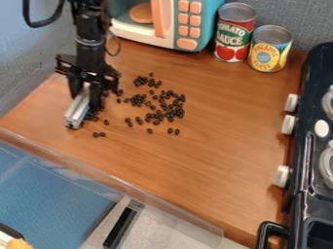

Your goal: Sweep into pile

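"Where was the pincer (83, 92)?"

"Low over the left part of the table (221, 136), closed on a pale bar (76, 113), its fingers apart only by what it gripped."

"And the dark beans (170, 111)?"

"Strewn across the wood, mostly to the right of the bar, some just beside it. Two lay nearer the front edge."

"What stood around them?"

"A toy microwave (207, 22) at the back, a red can (234, 34) and a yellow can (268, 51) to its right, and a black stove (312, 63) along the right side."
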Tool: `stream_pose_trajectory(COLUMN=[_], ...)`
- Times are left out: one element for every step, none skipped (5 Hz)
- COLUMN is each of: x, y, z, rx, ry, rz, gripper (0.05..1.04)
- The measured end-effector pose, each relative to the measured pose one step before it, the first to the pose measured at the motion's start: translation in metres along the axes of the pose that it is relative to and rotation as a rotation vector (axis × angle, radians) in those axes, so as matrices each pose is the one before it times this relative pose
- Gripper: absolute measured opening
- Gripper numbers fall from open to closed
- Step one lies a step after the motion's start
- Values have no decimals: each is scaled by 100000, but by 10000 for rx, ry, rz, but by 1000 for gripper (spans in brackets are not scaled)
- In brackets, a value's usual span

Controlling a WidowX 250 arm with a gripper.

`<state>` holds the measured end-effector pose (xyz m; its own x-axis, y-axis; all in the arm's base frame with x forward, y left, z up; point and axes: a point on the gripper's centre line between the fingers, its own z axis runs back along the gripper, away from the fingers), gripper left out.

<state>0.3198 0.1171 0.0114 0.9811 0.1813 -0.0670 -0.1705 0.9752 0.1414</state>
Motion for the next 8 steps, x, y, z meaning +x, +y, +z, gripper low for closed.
stream_pose_trajectory(x=[-611,-144,178,348,257,63,-244,-55], y=[-2097,-1445,-1581,-1733,-503,-1777,-1170,-339], z=[151,126,287,168,-22,107,-47,21], rx=[-299,-218,-250,-277,-185,-139,-247,-182], ry=[95,36,-7,19,47,-5,138,154], rz=[-126,160,408,374,461,-78,51,260], gripper=[372,372,372,372,372,372,372,372])
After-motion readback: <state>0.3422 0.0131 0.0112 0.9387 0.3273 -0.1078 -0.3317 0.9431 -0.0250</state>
